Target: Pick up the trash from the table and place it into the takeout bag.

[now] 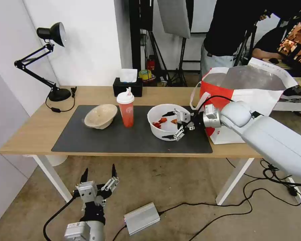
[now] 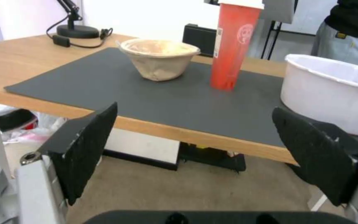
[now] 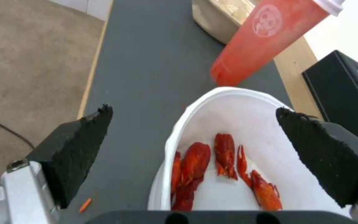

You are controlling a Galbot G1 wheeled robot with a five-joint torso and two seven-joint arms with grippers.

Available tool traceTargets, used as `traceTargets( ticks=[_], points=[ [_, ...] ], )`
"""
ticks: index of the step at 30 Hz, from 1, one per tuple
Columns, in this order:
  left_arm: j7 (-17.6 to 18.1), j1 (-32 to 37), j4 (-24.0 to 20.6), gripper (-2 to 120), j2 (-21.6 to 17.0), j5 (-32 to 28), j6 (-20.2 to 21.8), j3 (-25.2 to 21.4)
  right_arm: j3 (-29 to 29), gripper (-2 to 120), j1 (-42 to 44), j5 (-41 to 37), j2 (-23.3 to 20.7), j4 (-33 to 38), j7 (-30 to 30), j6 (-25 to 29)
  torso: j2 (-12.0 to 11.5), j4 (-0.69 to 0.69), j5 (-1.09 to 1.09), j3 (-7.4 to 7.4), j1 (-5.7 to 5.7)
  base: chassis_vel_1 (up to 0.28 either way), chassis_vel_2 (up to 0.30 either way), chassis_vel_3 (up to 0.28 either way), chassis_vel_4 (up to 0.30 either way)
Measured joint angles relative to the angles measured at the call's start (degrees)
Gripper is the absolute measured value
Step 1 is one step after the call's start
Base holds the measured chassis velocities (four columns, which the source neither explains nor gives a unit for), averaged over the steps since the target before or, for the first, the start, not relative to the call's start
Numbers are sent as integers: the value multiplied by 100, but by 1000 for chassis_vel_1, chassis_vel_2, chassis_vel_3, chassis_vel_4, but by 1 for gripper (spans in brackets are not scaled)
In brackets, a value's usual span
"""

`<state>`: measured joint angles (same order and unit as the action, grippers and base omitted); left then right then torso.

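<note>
The bench [image 1: 33, 134] is light wood on white legs, under a dark grey mat [image 1: 123, 140]. On the mat stand a beige bowl [image 1: 100, 116], a red cup [image 1: 126, 112] with a white lid, and a white bowl [image 1: 164, 129] holding red scraps [image 3: 212, 168]. Beside the white bowl, the bag [image 1: 254, 97] is white with a red panel and silver lining; both end effectors have black fingers [image 3: 79, 149].

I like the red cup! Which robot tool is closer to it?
The right tool. It hangs open at the white bowl, across from the red cup. The left tool waits open low in front of the table, farther away.
</note>
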<state>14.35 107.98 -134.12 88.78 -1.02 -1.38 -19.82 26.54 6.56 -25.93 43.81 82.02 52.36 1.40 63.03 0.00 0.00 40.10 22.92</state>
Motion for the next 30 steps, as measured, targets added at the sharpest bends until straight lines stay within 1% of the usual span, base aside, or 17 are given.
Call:
traceTargets(
  ticks=[9,18,30],
  points=[
    [1,-5,59,100,58,43,-30,71,66,100,-70,11,29,-187,265,9,0,0,1,0,0,0,0,0,0],
    [1,16,102,100,85,80,-112,105,160,100,-120,118,101,-343,335,11,0,0,0,0,0,0,0,0,0],
    [-3,56,104,100,92,99,-135,100,279,100,-192,323,327,-736,502,11,0,0,0,0,0,0,0,0,0]
  ],
)
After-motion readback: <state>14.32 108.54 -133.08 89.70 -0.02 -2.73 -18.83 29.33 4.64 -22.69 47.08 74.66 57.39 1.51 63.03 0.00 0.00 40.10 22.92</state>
